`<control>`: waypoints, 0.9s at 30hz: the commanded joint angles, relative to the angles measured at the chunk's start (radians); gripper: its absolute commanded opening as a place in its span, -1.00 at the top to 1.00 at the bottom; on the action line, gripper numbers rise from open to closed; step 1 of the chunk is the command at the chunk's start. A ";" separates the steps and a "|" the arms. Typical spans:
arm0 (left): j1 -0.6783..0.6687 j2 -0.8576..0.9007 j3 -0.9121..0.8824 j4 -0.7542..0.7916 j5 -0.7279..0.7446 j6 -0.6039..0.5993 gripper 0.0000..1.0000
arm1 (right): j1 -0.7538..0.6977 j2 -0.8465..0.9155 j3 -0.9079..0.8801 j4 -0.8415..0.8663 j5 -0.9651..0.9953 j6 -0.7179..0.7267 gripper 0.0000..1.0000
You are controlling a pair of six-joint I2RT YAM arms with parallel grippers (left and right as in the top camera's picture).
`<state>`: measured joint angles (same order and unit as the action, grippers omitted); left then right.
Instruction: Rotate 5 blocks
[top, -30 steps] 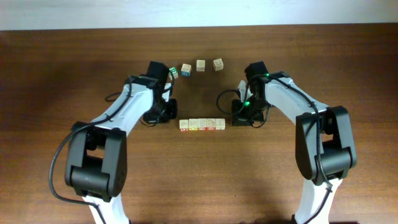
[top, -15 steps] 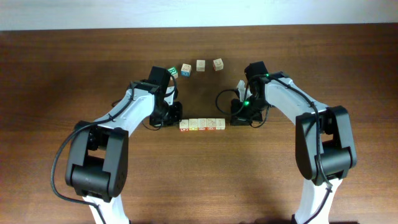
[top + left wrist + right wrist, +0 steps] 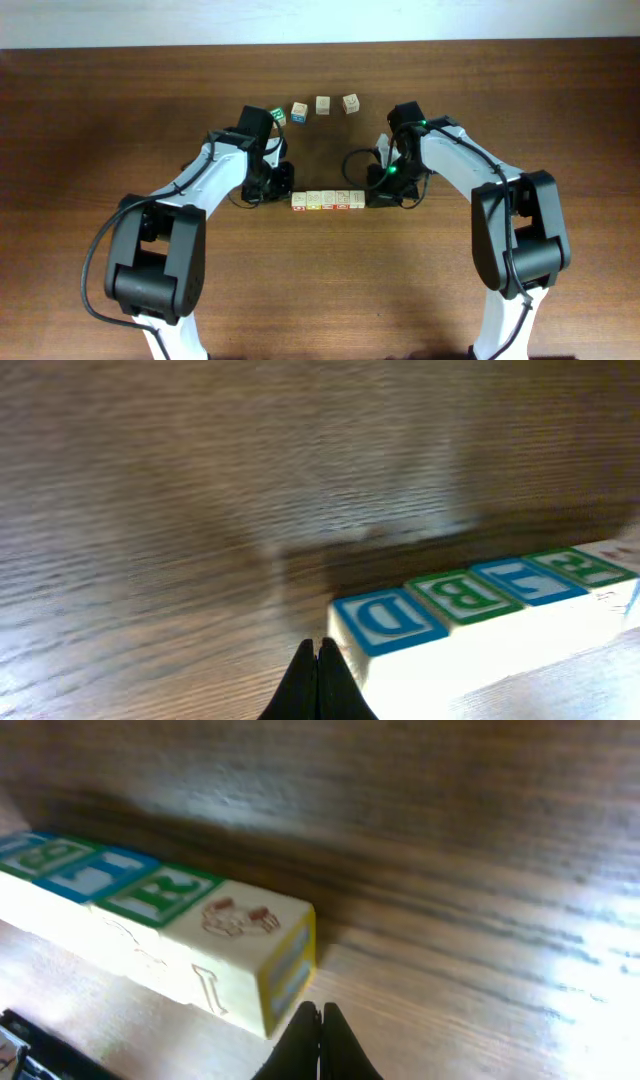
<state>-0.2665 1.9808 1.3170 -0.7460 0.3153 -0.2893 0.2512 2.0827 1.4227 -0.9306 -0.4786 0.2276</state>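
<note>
Overhead view: the blocks (image 3: 327,201) lie mid-counter as one joined line of five, between the two arms. A few loose cubes (image 3: 323,104) sit well apart, toward the far side of the counter (image 3: 320,290). They are not your target.

Orientation: the line's long axis runs left to right across the counter, about square to the arms' midline. No end points noticeably toward or away from you.

Grippers: the left gripper (image 3: 284,192) is closed to a single point with nothing in it, just beside the line's left end. The right gripper (image 3: 372,196) is likewise pinched closed and empty at the right end. In the left wrist view the tips sit at the near corner of the blue "D" cube (image 3: 385,622). In the right wrist view they sit at the corner of the yellow-sided end cube (image 3: 270,955). Contact at either end cannot be confirmed.

Step, as judged: you are bracketing the line, with the turn not yet begun.

Next move calls for opposed pushes: one end driven away from you, the other drawn toward you. Keep the tips low on the end faces. Push evenly, or the joined line will likely buckle at a seam.
</note>
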 commanded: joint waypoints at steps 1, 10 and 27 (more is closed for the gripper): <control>0.006 0.003 -0.008 -0.014 -0.025 -0.009 1.00 | -0.024 -0.004 -0.006 -0.012 0.019 -0.071 0.91; 0.024 0.003 -0.008 -0.039 -0.023 0.018 1.00 | -0.314 -0.105 0.004 -0.012 -0.303 -0.309 0.91; 0.142 0.003 -0.011 -0.010 0.299 0.213 1.00 | -0.279 -0.094 -0.353 0.468 -0.490 -0.100 0.90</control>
<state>-0.1455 1.9808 1.3144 -0.7586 0.4953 -0.1490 -0.0460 1.9812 1.0760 -0.4858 -0.9627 0.0708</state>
